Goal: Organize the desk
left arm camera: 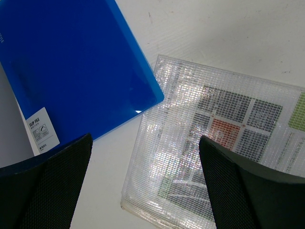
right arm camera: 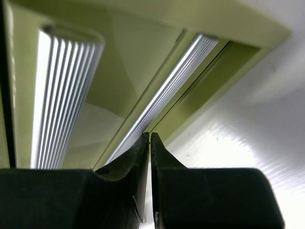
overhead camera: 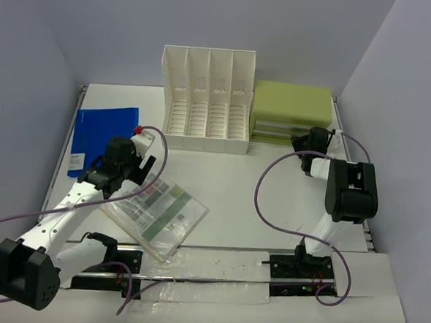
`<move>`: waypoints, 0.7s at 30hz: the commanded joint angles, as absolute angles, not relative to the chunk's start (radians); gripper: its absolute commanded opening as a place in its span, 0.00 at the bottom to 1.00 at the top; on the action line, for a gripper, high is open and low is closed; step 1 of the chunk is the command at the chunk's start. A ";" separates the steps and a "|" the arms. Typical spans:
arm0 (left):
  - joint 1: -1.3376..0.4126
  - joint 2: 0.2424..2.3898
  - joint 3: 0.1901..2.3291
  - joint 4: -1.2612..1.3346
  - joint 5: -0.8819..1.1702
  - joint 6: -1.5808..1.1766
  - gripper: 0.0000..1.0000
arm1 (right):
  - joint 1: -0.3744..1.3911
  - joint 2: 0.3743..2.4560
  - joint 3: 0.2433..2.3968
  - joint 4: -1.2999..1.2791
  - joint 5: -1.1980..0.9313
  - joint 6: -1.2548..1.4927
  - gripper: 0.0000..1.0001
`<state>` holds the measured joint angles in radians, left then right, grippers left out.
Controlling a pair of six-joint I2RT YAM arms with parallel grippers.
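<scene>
The desk (overhead camera: 272, 194) is a wide white tabletop. On its left lie a blue clip file (overhead camera: 103, 136) and a clear mesh pouch (overhead camera: 157, 213) holding printed sheets. My left gripper (left arm camera: 143, 191) hangs open over the desk, its fingers straddling the pouch's corner (left arm camera: 214, 133) beside the blue clip file (left arm camera: 71, 71); nothing is held. My right gripper (right arm camera: 150, 138) is shut, its tips pressed against the lowest ribbed silver handle (right arm camera: 162, 95) of the green drawer box (right arm camera: 143, 47). Nothing shows between its fingers. From above, the right gripper (overhead camera: 304, 143) sits at the box's front.
A white slotted file rack (overhead camera: 207, 99) stands at the back centre, with the green drawer box (overhead camera: 292, 107) right beside it. Purple cables loop over the desk near both arms. Plastic sheeting covers the near edge by the arm bases.
</scene>
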<state>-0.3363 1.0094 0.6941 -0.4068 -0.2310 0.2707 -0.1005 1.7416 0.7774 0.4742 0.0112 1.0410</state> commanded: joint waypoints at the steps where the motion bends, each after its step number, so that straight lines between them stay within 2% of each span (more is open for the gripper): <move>1: -0.328 1.008 0.692 -0.370 -0.225 0.267 0.99 | -0.133 1.740 0.831 0.518 0.026 1.012 0.13; 7: -0.327 1.004 0.692 -0.370 -0.223 0.267 0.99 | -0.137 1.670 0.776 0.500 -0.033 0.983 0.15; 10: -0.327 1.005 0.692 -0.370 -0.224 0.267 0.99 | -0.115 1.585 0.732 0.478 -0.065 0.965 0.20; 14: -0.324 1.006 0.690 -0.365 -0.227 0.267 0.99 | -0.031 1.468 0.672 0.428 -0.118 0.908 0.32; 21: -0.284 1.024 0.688 -0.347 -0.281 0.245 0.99 | 0.389 1.260 0.758 0.117 -0.029 0.578 0.46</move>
